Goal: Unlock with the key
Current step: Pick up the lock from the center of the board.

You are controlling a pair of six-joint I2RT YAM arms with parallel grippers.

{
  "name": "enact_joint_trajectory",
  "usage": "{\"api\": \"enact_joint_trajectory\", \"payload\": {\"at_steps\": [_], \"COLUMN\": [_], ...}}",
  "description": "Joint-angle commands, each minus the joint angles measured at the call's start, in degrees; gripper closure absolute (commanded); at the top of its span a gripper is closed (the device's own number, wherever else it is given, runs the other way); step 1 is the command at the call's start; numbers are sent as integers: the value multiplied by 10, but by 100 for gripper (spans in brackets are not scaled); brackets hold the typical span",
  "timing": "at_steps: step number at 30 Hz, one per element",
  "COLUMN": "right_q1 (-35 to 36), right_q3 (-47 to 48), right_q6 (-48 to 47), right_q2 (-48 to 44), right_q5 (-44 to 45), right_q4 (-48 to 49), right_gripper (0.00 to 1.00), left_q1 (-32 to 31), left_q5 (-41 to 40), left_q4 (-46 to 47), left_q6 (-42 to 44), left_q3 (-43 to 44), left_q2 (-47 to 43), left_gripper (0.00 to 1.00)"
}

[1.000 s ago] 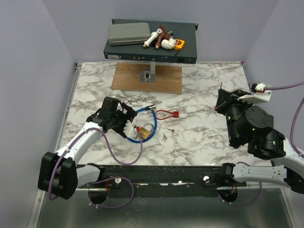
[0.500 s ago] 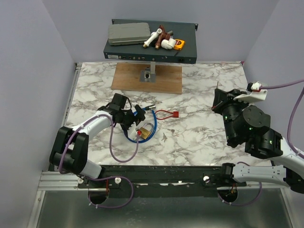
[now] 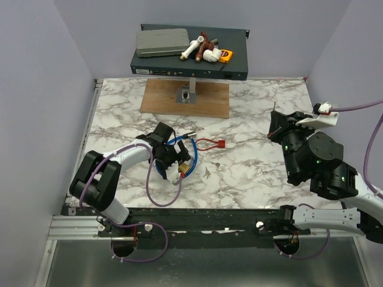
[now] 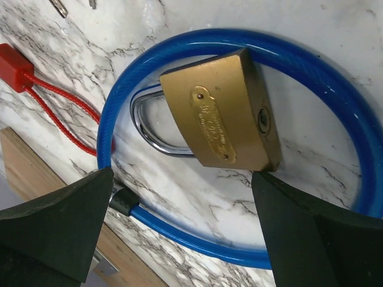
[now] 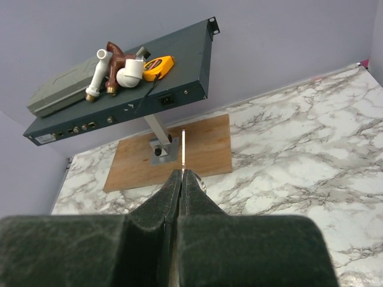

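**Overhead and wrist views, items in descending size.**

- Marble table [image 3: 119,107]: fills the middle of the overhead frame.
- Dark rack unit [image 3: 179,67]: on a post at top centre, above a wooden board [image 3: 161,95] that lies on the table.
- My right end effector [image 5: 182,173]: raised at the right of the overhead frame, well apart from the lock. Its jaws are pressed together on the key [image 5: 184,149]. The key's thin silver blade stands straight up past the fingertips at the centre of the right wrist frame. A thin wire ring shows just beside the fingertips.
- My left end effector [image 4: 182,179]: low over the table, left of centre in the overhead frame, jaws spread wide and gripping nothing. Its two dark fingers [image 4: 60,221] fill the lower corners of the left wrist frame, one on each side of the lock.
- Blue cable [image 4: 335,95]: a loop lying flat on the table.
- Brass padlock [image 4: 221,113]: flat at centre frame, body across the cable's upper arc, silver shackle inside the loop.
- Red strap [image 4: 60,113]: upper left, reaching the cable's left side and ending in a red tab [image 4: 15,66].
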Motion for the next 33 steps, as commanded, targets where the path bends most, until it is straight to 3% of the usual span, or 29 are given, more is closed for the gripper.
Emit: {"api": "enact_joint_trajectory", "payload": {"at_steps": [1,12,17,24,33], "right_q1": [0,0,0,-1,-1], "right_q3": [15,2,-2,1,4], "right_q6": [-3,13,16,14,7], "right_q2": [-5,-23,-22,-21,-25], "right_q5": [-3,9,10,12,23], "right_q4": [-4,-19,-24,-26,-29], "right_gripper": [99,99,99,99,99], "left_q1": [-4,-40,-49,-54,-100], "left_q5": [-33,-38,0,-15,-83], "left_q4": [-40,-137,-70,-27,-141], "left_q6": [376,365,337,279,148], "left_q3": [-11,-50,-64,8,38], "left_q2": [9,-48,-42,24,34], "left_gripper": [2,2,2,2,6]}}
